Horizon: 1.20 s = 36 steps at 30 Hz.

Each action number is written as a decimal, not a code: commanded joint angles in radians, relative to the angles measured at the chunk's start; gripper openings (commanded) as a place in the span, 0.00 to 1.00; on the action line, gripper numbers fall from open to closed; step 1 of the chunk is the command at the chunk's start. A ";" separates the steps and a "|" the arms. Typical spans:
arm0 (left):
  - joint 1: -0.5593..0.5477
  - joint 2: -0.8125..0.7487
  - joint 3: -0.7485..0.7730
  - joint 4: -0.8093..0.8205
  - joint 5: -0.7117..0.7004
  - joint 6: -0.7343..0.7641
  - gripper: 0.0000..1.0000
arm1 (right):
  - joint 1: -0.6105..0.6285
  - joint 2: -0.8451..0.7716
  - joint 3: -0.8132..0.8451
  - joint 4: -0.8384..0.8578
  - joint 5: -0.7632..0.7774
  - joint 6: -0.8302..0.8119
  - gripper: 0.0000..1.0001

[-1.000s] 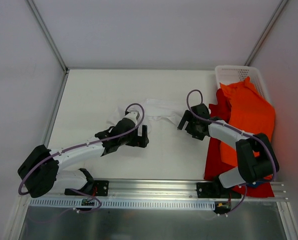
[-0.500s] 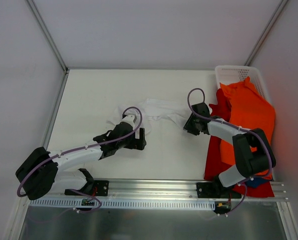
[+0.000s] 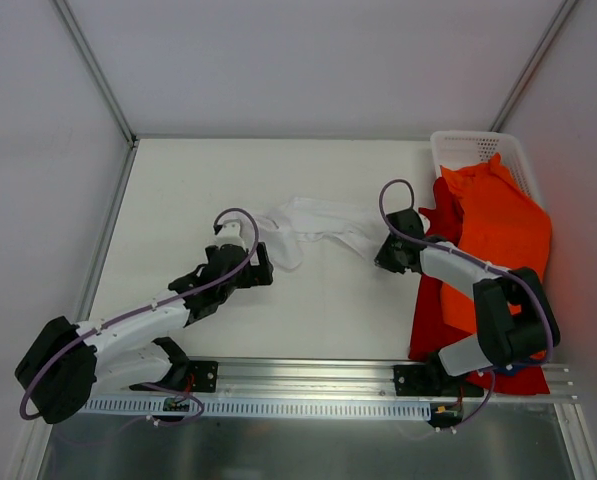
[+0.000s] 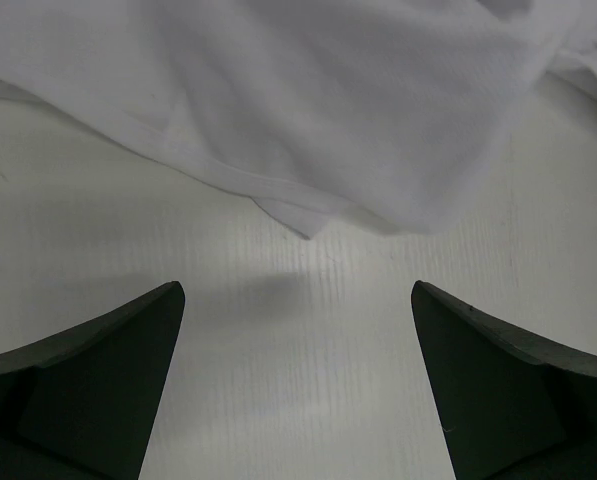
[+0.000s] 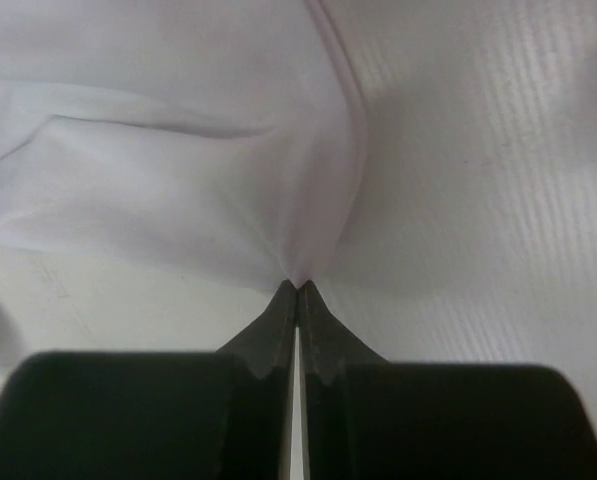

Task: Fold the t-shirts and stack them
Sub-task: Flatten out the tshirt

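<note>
The white t-shirt (image 3: 313, 222) lies crumpled in the middle of the table. In the right wrist view my right gripper (image 5: 298, 286) is shut on a pinch of the white t-shirt (image 5: 178, 160) at its right edge; from above, the right gripper (image 3: 379, 257) sits at the cloth's right end. My left gripper (image 3: 262, 268) stands open just short of the shirt's left end. Its fingers (image 4: 108, 380) frame bare table, with the white t-shirt's hem (image 4: 308, 120) just ahead. The orange t-shirt (image 3: 503, 225) lies over the red t-shirt (image 3: 430, 300) at the right.
A white mesh basket (image 3: 468, 150) stands at the back right corner, with the orange cloth spilling from it. Both arm bases are bolted to a metal rail (image 3: 308, 385) along the near edge. White walls close in the table at the left, back and right.
My right gripper has closed on the white t-shirt's right edge. The left arm has swung left and back, from the shirt's lower middle to its left end, still open.
</note>
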 commanded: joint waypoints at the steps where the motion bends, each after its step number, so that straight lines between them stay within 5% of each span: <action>1: 0.045 -0.006 0.001 0.023 -0.092 -0.037 0.99 | -0.006 -0.125 0.018 -0.099 0.087 -0.033 0.00; 15: 0.150 0.311 0.124 0.130 0.053 -0.104 0.99 | -0.014 -0.351 0.029 -0.232 0.191 -0.089 0.00; 22: 0.150 0.405 0.145 0.192 0.087 -0.132 0.82 | -0.015 -0.347 0.005 -0.230 0.197 -0.093 0.00; 25: 0.150 0.442 0.168 0.204 0.093 -0.146 0.68 | -0.018 -0.354 -0.006 -0.230 0.204 -0.096 0.00; 27: 0.150 0.469 0.179 0.204 0.095 -0.155 0.37 | -0.017 -0.355 -0.012 -0.230 0.210 -0.099 0.00; 31: 0.150 0.499 0.202 0.193 0.098 -0.173 0.02 | -0.017 -0.352 -0.022 -0.229 0.217 -0.100 0.00; 36: 0.147 0.421 0.196 0.155 0.100 -0.162 0.00 | -0.018 -0.337 -0.035 -0.216 0.210 -0.099 0.00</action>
